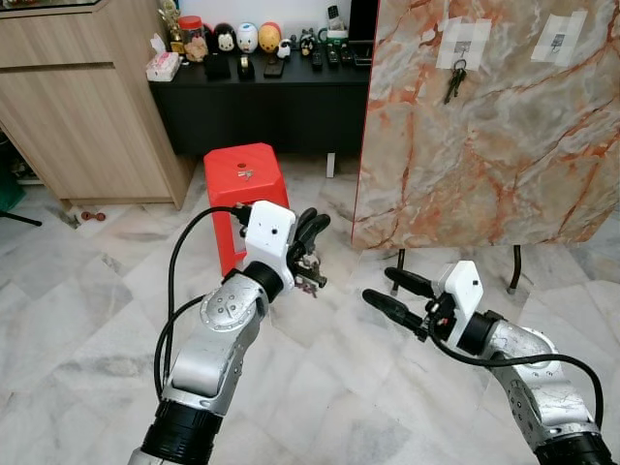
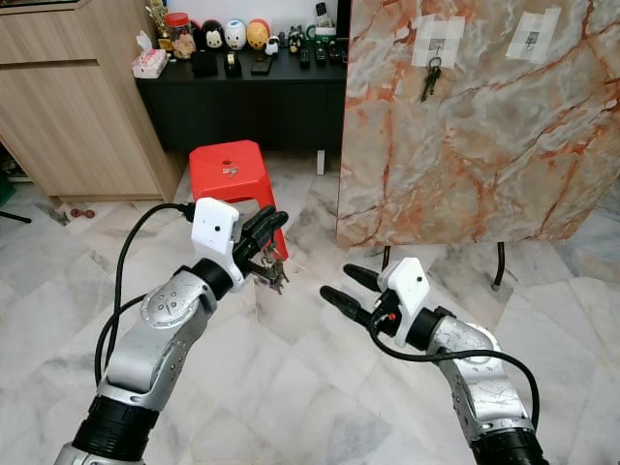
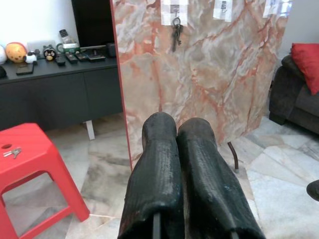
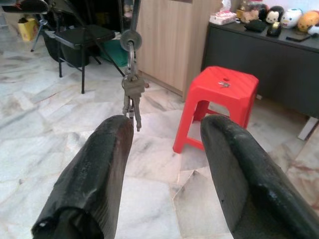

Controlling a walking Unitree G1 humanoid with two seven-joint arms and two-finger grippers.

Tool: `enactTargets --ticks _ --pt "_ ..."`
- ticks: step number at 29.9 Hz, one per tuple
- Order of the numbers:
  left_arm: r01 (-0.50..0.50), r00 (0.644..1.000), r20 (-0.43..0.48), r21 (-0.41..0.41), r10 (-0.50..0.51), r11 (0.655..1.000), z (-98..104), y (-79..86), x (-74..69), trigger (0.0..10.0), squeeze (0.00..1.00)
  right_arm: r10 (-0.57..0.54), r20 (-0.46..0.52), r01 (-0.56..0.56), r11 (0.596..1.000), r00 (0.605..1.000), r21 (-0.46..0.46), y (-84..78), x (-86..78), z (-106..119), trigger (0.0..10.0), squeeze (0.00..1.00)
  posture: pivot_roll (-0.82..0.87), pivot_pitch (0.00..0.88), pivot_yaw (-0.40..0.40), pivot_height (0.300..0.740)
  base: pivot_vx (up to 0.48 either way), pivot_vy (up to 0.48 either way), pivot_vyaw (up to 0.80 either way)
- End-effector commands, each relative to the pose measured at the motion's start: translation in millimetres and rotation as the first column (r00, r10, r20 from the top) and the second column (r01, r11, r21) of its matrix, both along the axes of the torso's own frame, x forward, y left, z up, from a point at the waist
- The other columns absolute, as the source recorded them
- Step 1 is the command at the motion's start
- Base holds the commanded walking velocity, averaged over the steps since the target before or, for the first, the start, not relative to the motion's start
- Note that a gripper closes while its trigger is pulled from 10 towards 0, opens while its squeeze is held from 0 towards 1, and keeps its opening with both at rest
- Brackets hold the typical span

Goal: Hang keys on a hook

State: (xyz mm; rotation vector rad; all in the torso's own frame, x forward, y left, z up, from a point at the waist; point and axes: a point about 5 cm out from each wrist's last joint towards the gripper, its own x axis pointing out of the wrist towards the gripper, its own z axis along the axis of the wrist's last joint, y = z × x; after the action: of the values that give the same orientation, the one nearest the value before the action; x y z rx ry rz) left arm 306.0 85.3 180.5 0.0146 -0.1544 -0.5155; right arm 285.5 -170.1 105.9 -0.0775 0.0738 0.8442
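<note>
On my left, a wooden cabinet (image 1: 77, 107) stands against the wall, and next to it a black desk (image 1: 262, 102) carries small figurines (image 1: 247, 37), remotes and a tissue box (image 1: 162, 65). In front of the desk is a red stool (image 1: 244, 179) with a small key (image 3: 11, 152) lying on its top. My left gripper (image 1: 308, 254) is raised just in front of the stool, fingers (image 3: 164, 184) pressed together and holding a bunch of keys (image 1: 308, 274) that dangles beneath them; in the right wrist view the keys (image 4: 131, 94) hang from a ring above the floor. My right gripper (image 1: 387, 291) is lower and to the right, apart from the left one, fingers (image 4: 94, 174) spread wide with nothing between them, pointing toward the keys. Marble tile floor (image 1: 97, 291) under both arms. Further right a marble-pattern board (image 1: 484, 126) stands upright on thin legs. Three hooks sit on white patches near its top: the left hook (image 1: 461, 46) already has another set of keys (image 1: 454, 82) hanging on it, the other two are bare. All three hooks are well apart from my held keys. A dark sofa with a red cushion (image 3: 306, 62) shows past the board in the left wrist view.
</note>
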Motion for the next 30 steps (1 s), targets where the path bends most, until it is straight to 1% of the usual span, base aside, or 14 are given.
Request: enactTargets --ticks 1,5,11,12,13,15,16,20,28,30 --pt "-0.007 1.0 0.019 0.013 0.006 1.0 4.6 1.0 -1.1 10.0 0.0 -0.025 -0.004 0.025 1.0 1.0 0.012 -1.6 2.5 2.6 10.0 0.0 -0.16 0.035 -0.017 0.74 0.0 0.0 -0.77" --pt "-0.013 1.0 0.019 0.013 0.012 1.0 4.6 2.1 -0.8 10.0 0.0 -0.042 0.013 0.042 0.999 0.999 -0.01 -1.7 3.3 1.5 10.0 0.0 -0.16 0.039 -0.014 0.74 0.0 0.0 -0.75" --pt "-0.021 1.0 0.023 0.013 0.021 1.0 5.6 3.8 -0.8 10.0 0.0 -0.047 0.012 0.047 0.999 0.999 0.0 -0.2 2.9 1.7 10.0 0.0 -0.16 0.043 -0.01 0.74 0.0 0.0 -0.74" --pt "-0.025 0.999 0.036 0.04 0.024 0.999 6.2 3.9 -0.3 10.0 0.0 -0.047 0.012 0.048 0.999 0.999 0.0 0.3 2.9 1.8 10.0 0.0 -0.16 0.046 -0.009 0.74 0.0 -0.48 -0.74" --pt "-0.025 0.999 0.037 0.043 0.023 0.999 6.0 3.8 -0.3 10.0 0.0 -0.047 0.012 0.047 0.999 0.999 0.0 0.6 2.8 1.7 10.0 0.0 -0.16 0.047 -0.009 0.74 0.0 -0.48 -0.74" --pt "-0.04 0.999 0.021 -0.006 0.04 0.999 7.1 5.5 0.8 10.0 0.0 -0.046 0.015 0.046 0.999 0.999 -0.002 2.2 3.0 2.3 10.0 0.0 -0.16 0.049 -0.007 0.74 0.0 -0.24 -0.74" --pt "-0.043 0.999 0.019 -0.011 0.043 0.999 7.4 6.3 1.3 10.0 0.0 -0.045 0.017 0.045 0.999 0.999 -0.003 2.8 3.0 2.7 10.0 0.0 -0.16 0.049 -0.006 0.74 0.0 0.0 -0.74" --pt "-0.039 0.999 0.021 0.005 0.039 0.999 6.6 7.4 1.7 10.0 0.0 -0.043 0.022 0.043 0.999 0.999 -0.003 4.7 3.3 4.4 10.0 0.0 -0.16 0.053 -0.005 0.74 0.0 0.0 -0.74" --pt "-0.037 0.999 0.02 0.003 0.037 0.999 6.4 7.3 1.0 10.0 0.0 -0.028 0.044 0.029 0.999 0.999 -0.014 10.9 3.2 7.8 10.0 0.0 -0.16 0.058 -0.003 0.74 0.0 0.0 -0.74" --pt "-0.032 0.999 0.018 -0.003 0.032 0.999 6.4 7.3 0.6 10.0 0.0 -0.014 0.064 0.015 1.0 0.998 -0.018 16.8 2.9 12.1 10.0 0.0 -0.16 0.059 0.0 0.74 0.0 0.0 -0.74"
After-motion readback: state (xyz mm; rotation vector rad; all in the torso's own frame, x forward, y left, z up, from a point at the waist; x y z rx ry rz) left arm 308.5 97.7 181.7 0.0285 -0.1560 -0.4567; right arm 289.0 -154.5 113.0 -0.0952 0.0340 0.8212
